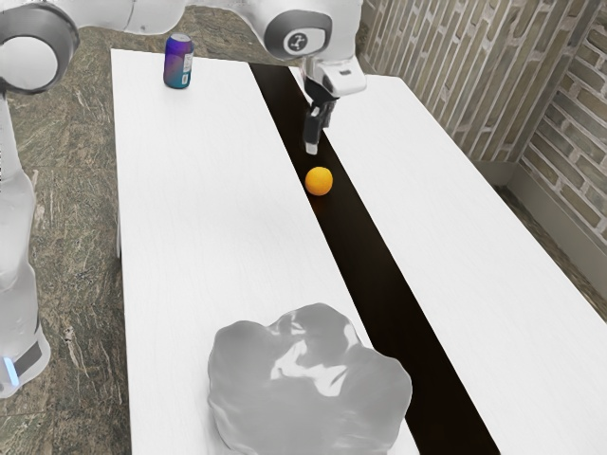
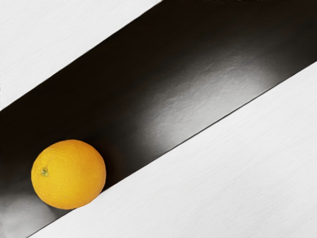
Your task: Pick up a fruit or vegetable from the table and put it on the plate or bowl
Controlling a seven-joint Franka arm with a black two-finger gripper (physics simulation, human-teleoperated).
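Note:
An orange (image 1: 320,180) lies on the dark strip (image 1: 379,275) that runs between the two white table halves. My gripper (image 1: 311,142) hangs just above the strip, a little behind the orange toward the far end of the table, not touching it. In the wrist view the orange (image 2: 68,173) rests against the edge of the white surface, off to one side of my hand. A grey, glossy, irregular bowl (image 1: 308,384) sits on the white table at the near edge, well away from the gripper.
A blue-purple can (image 1: 178,61) stands upright at the far corner of the white table (image 1: 199,218) on the exterior view's left. A second white surface (image 1: 474,256) lies on the exterior view's right, with a brick wall (image 1: 560,114) behind it.

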